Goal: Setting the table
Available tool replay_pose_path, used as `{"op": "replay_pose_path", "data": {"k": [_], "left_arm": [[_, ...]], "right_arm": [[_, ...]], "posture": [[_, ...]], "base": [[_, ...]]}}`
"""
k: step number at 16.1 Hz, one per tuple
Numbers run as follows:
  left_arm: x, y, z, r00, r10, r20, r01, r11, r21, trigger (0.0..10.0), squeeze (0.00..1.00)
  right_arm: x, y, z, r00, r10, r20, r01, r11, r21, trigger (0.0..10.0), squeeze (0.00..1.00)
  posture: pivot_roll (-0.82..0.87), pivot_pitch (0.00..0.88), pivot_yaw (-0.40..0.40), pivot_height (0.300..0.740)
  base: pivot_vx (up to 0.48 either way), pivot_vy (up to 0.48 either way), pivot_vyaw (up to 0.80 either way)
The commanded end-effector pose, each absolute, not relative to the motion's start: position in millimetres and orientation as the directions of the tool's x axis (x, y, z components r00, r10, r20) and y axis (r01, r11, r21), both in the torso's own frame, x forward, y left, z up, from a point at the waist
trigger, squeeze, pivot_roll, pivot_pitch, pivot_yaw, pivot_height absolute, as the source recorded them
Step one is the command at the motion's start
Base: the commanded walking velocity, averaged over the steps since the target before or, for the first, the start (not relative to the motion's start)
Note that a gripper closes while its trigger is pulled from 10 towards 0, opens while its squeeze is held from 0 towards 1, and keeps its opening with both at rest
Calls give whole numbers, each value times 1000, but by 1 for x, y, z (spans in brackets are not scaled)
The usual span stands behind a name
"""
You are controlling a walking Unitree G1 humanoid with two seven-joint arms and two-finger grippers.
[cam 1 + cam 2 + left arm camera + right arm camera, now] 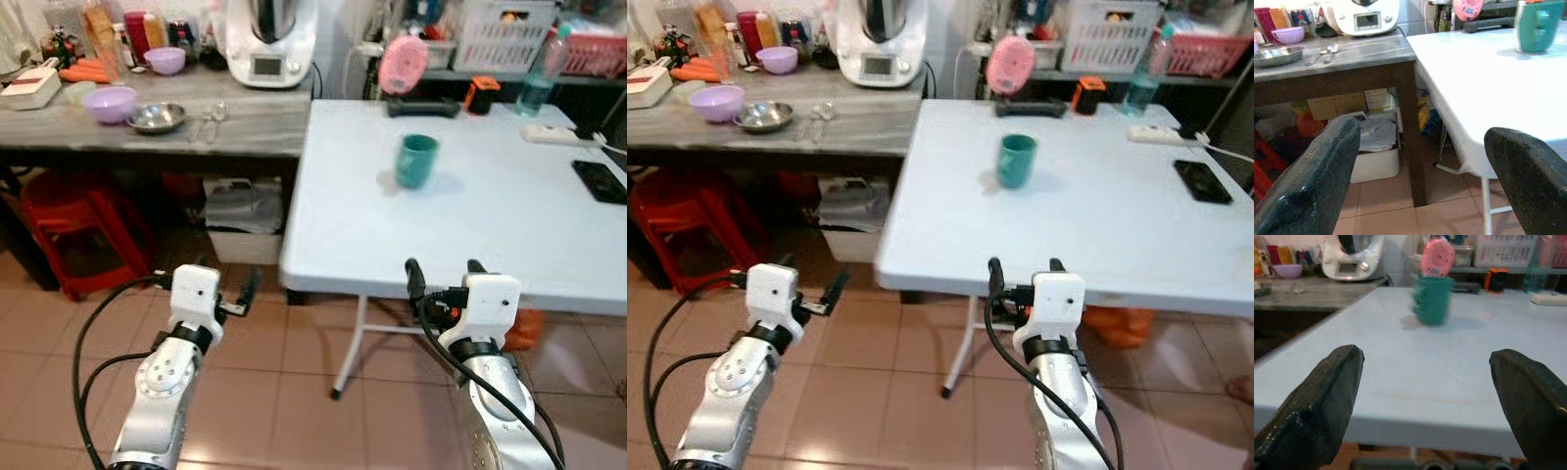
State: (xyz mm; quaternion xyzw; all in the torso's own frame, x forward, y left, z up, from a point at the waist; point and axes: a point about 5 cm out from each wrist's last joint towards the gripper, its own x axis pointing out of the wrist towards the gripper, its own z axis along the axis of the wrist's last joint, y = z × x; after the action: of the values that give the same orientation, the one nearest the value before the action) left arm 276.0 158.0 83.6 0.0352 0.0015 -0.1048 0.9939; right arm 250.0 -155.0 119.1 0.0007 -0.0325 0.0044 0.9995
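Note:
A teal cup (417, 161) stands upright on the white folding table (470, 230), toward its far left part. On the grey counter (245, 127) to the left lie a purple bowl (110, 103), a steel bowl (157, 117) and spoons (211, 119). My left gripper (227, 280) hangs open over the tiled floor, in front of the counter and left of the table's corner. My right gripper (444, 271) is open at the table's near edge, above the tabletop, its fingers (1327, 396) pointing toward the cup (1432, 300). Both hold nothing.
A white kitchen appliance (269, 39) and a second purple bowl (165, 60) stand at the counter's back. A red stool (78, 220) and a white bin (245, 220) sit under the counter. A phone (600, 181), a power strip (549, 134) and a water bottle (539, 78) are on the table's right.

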Motion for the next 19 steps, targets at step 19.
{"op": "replay_pose_path", "data": {"k": [19], "left_arm": [[276,150,90,955,-297,25,295,954,56,10000,0]], "right_arm": [[247,-165,113,998,-43,47,42,999,14,10000,0]], "posture": [[5,0,41,740]], "base": [[69,0,-71]]}}
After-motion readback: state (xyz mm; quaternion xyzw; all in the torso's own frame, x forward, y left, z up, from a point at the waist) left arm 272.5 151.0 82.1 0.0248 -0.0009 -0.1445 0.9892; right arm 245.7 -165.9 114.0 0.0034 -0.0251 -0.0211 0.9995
